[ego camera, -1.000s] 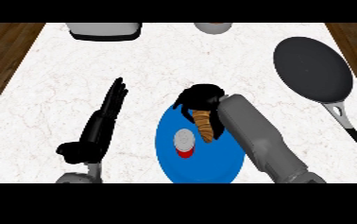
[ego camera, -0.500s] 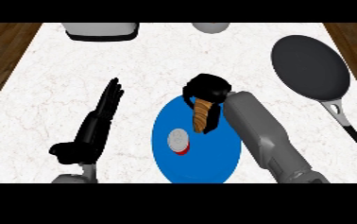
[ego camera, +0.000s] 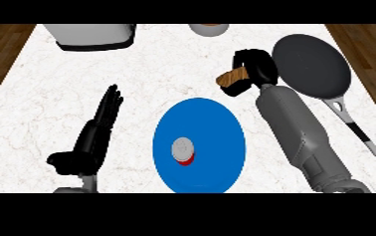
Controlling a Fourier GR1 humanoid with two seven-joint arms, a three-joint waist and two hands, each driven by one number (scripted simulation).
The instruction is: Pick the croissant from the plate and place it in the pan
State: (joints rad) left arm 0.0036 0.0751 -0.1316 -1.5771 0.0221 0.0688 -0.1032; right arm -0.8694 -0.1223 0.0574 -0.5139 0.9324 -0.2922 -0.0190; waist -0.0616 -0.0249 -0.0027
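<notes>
The brown croissant (ego camera: 234,77) hangs above the white counter, between the blue plate (ego camera: 213,130) and the dark pan (ego camera: 312,65), clear of both. My right hand (ego camera: 255,65) is shut on it from the right, fingers curled over its top. The pan lies at the right with its handle (ego camera: 352,125) pointing toward the lower right. On the plate lies a small round grey-and-red item (ego camera: 182,150). My left hand (ego camera: 99,128) rests open at the left of the plate, fingers straight and pointing away.
A grey toaster-like appliance (ego camera: 92,35) stands at the far left edge of the counter. A small round bowl or cup (ego camera: 208,28) sits at the far middle. Wooden floor shows beyond both sides of the counter.
My right hand has lifted the croissant off the plate and carried it up and right toward the pan. The left hand has not moved.
</notes>
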